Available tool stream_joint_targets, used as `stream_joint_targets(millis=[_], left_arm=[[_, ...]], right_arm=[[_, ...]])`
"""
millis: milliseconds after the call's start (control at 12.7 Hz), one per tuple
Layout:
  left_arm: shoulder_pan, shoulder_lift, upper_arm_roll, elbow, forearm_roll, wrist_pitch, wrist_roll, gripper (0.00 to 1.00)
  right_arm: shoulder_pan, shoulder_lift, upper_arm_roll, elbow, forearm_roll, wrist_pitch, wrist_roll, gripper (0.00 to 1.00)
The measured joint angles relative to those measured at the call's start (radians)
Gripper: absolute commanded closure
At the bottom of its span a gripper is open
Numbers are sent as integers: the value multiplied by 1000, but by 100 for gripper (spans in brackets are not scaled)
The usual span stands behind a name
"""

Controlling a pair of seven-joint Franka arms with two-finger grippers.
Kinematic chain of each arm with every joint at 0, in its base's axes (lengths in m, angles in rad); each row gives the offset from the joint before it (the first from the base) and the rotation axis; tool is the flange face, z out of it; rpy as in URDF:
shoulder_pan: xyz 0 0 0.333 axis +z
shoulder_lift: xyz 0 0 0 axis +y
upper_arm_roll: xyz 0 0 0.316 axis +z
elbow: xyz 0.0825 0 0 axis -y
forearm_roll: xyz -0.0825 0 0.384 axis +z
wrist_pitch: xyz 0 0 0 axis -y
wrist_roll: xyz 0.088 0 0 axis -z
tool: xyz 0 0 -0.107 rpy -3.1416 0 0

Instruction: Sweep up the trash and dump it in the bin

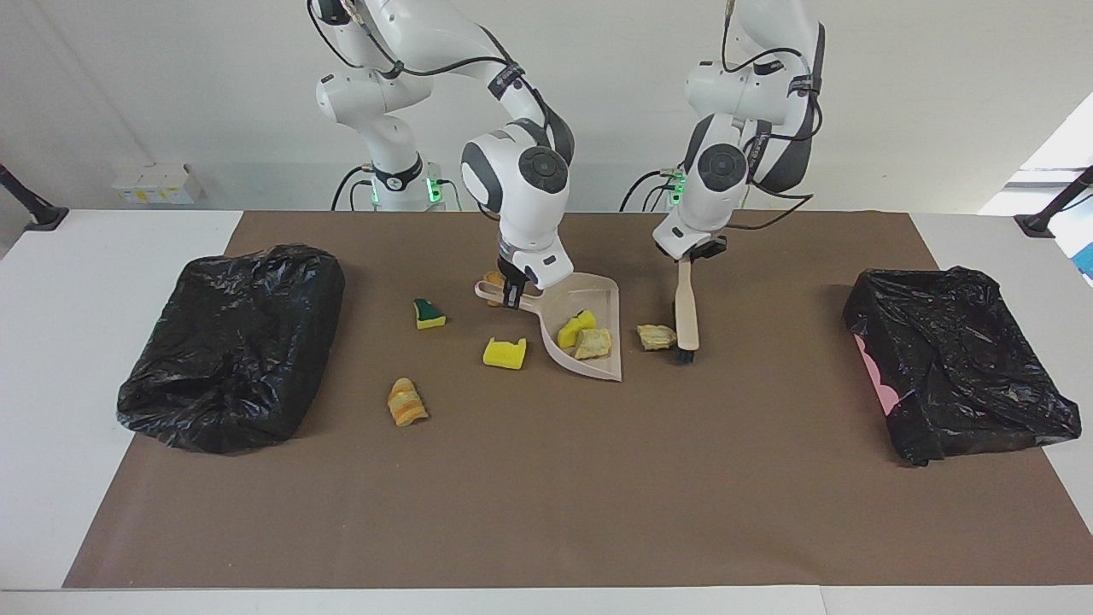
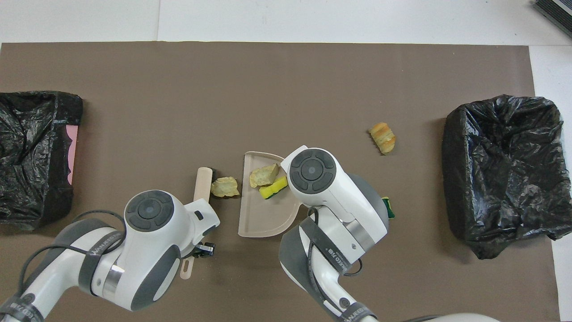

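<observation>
Scraps of sponge and foam lie mid-frame: two in the dustpan, a yellow piece and a tan one; a tan scrap sits between pan edge and brush. A yellow block, a green-faced wedge and an orange-brown chunk rest on the brown surface lower left of the pan. Left tool clamps the brush handle; right tool clamps the pan handle. One orange bit is mostly hidden by the right tool. Overhead, the arms cover both tools.
</observation>
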Motion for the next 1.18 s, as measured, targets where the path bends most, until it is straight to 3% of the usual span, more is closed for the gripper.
stream_joint_targets(millis=[315, 710, 1183], left_arm=[[-118, 0, -5, 0, -103, 41, 8, 100], [-148, -4, 3, 28, -119, -7, -30, 100], [-149, -23, 6, 78, -114, -98, -321, 100]], right_arm=[[-1, 8, -1, -1, 0, 0, 6, 100], [-29, 10, -1, 9, 1, 3, 1, 100], [-148, -40, -3, 44, 45, 3, -191, 100]])
